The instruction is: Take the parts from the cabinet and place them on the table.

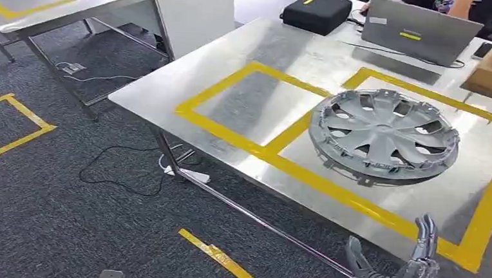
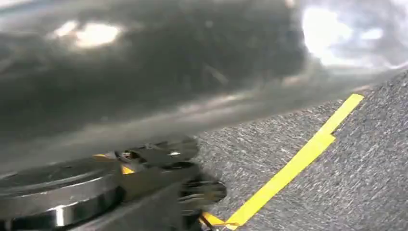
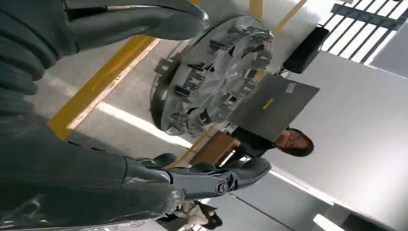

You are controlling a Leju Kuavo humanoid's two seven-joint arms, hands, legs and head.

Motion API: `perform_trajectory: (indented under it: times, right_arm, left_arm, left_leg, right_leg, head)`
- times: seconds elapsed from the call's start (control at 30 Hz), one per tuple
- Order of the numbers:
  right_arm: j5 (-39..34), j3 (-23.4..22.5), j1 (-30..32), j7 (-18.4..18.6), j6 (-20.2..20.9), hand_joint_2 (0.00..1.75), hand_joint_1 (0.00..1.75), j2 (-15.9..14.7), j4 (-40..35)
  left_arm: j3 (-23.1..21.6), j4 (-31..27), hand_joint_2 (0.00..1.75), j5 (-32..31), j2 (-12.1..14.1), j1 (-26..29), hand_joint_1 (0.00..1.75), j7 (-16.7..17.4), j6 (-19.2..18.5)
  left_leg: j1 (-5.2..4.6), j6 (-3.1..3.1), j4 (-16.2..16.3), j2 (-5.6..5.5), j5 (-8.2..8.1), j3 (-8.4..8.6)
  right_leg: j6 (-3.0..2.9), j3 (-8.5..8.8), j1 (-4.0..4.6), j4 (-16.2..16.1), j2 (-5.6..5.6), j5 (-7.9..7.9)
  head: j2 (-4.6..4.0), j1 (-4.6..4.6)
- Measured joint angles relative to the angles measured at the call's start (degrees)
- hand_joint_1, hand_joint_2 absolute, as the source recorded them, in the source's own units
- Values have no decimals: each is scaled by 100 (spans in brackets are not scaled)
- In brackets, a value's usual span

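- Hubcap (image 1: 383, 136) lies flat on the steel table (image 1: 169, 89), inside the yellow-taped box (image 1: 484, 218) at about one o'clock from where I look down; in my judgement this part is already delivered.
- My right hand (image 1: 410, 268) sits low at five o'clock, just off the table's near edge, fingers spread and upright, holding nothing. From the wrist I see thumb and fingers (image 3: 216, 178) apart with the hubcap lying clear between and beyond them, not touched.
- My left hand (image 2: 187, 187) is blurred under the table's underside; I cannot tell whether its fingers are spread or curled, or whether anything is in them.
- Step in hand, as I judge it: draw the right arm away and go for the next part.
- To do it well: pull straight toward six o'clock and keep the fingers wide, so nothing snags the hubcap's rim clips or drags it over the tape.
- Keep clear of the table edge while lowering the arm.
- Laptop (image 1: 421, 30) and black case (image 1: 317, 11) lie at twelve o'clock, with a person behind; I should not swing that way.
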Motion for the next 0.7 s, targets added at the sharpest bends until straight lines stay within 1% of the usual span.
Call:
perform_trajectory:
  times: [0.03,0.07,0.1,0.13,0.17,0.2,0.23,0.27,0.3,0.33,0.37,0.4,0.43,0.47,0.5,0.53,0.57,0.6,0.63,0.67,0.7]
  right_arm:
    - [38,-4,-21,4,7,0,0,18,44]
    - [86,-6,-38,35,22,0,0,28,97]
    - [110,-6,-43,75,48,0,0,37,138]
    - [127,-13,-43,101,77,0,0,37,186]
    - [136,-15,-46,113,98,0,0,37,240]
    - [138,-11,-58,140,129,0,0,37,304]
    - [142,-9,-74,162,138,0,0,37,368]
    - [160,-9,-98,225,157,0,0,37,435]
    - [191,-9,-126,278,177,0,0,37,503]
    - [221,-9,-150,319,188,0,0,37,576]
    - [239,-9,-157,352,192,0,0,37,647]
    - [243,-9,-158,356,192,0,0,37,693]
    - [247,-6,-169,363,192,0,0,37,733]
    - [250,-6,-189,369,192,0,0,37,765]
    - [252,-6,-208,369,192,0,0,37,783]
    - [256,-6,-217,369,192,0,0,37,792]
    - [261,-6,-222,369,192,0,0,37,820]
    - [263,-6,-222,369,192,0,0,37,844]
    - [263,-2,-216,369,192,0,0,37,866]
    - [263,0,-237,369,195,0,0,35,883]
    - [265,0,-234,372,195,0,0,37,899]
  left_arm:
    - [0,0,0,-4,-2,-6,0,0,4]
    - [0,0,0,-7,-5,-3,0,-2,11]
    - [0,0,0,-9,-5,5,0,0,15]
    - [2,0,0,-13,-16,23,0,0,17]
    - [2,0,0,-13,0,6,0,0,17]
    - [7,0,0,-6,2,5,0,-2,22]
    - [7,0,0,-11,6,8,0,-2,17]
    - [9,0,0,-13,4,17,0,-2,15]
    - [13,0,0,-15,4,23,0,-2,15]
    - [22,0,0,-15,4,26,0,-2,15]
    - [39,0,0,-24,2,26,0,-2,15]
    - [61,0,0,-33,0,24,0,-2,15]
    - [70,0,0,-33,-2,22,0,-2,15]
    - [74,0,0,-33,-9,14,0,-2,15]
    - [76,0,0,-33,-29,12,0,0,15]
    - [79,0,0,-33,-24,-1,0,0,15]
    - [83,0,0,-33,-31,1,0,-2,15]
    - [89,0,0,-35,-31,6,0,0,15]
    - [96,0,0,-35,-18,31,0,0,20]
    - [101,0,0,-33,4,35,0,-2,24]
    - [103,0,0,-33,-11,45,0,0,24]
  left_leg:
    - [3,-22,-3,1,24,-26]
    - [-15,-10,-4,0,39,-60]
    - [-33,14,0,1,69,-73]
    - [-7,51,-65,22,164,-125]
    - [14,82,-77,64,234,-166]
    - [16,140,-78,61,297,-267]
    - [8,146,-71,70,356,-349]
    - [-6,149,-67,67,420,-435]
    - [-18,149,-62,58,486,-524]
    - [-28,145,-52,54,546,-611]
    - [-36,139,-43,35,609,-700]
    - [-43,129,-27,-3,664,-786]
    - [-48,115,-9,-51,722,-861]
    - [-48,100,10,-102,777,-915]
    - [-75,73,26,-137,821,-963]
    - [-76,56,39,-177,884,-991]
    - [-62,22,36,-228,959,-1019]
    - [-40,-18,25,-269,1022,-1048]
    - [-68,-67,22,-352,1083,-1082]
    - [-45,-77,71,-330,974,-1140]
    - [-42,-120,252,-225,658,-1219]
  right_leg:
    - [30,-3,-9,0,-10,44]
    - [67,-10,-26,-6,-13,82]
    - [109,-9,-39,-24,-14,124]
    - [160,-37,-18,-26,-2,172]
    - [167,-98,-38,41,-6,15]
    - [197,-245,-45,277,-22,-337]
    - [215,-349,-59,683,-27,-688]
    - [233,-455,-62,1141,-27,-979]
    - [238,-517,-61,1497,-27,-1130]
    - [236,-497,-60,1679,-27,-1113]
    - [223,-353,-60,1624,-26,-938]
    - [204,-103,-57,1357,-20,-703]
    - [175,247,-51,901,9,-499]
    - [134,649,-44,342,144,-447]
    - [80,975,-33,-145,353,-613]
    - [86,1133,-58,-390,327,-672]
    - [67,1023,-26,-370,287,-669]
    - [42,997,-4,-333,236,-647]
    - [-12,951,-29,-356,176,-572]
    - [-63,887,-69,-368,84,-503]
    - [-110,822,-68,-365,45,-454]
  head:
    - [0,13]
    - [0,-2]
    - [0,0]
    - [0,-7]
    - [0,-33]
    - [0,17]
    - [0,33]
    - [0,29]
    - [0,33]
    - [0,31]
    - [0,31]
    - [0,28]
    - [0,31]
    - [0,31]
    - [0,31]
    - [0,22]
    - [0,24]
    - [0,26]
    - [0,33]
    - [0,37]
    - [0,-11]
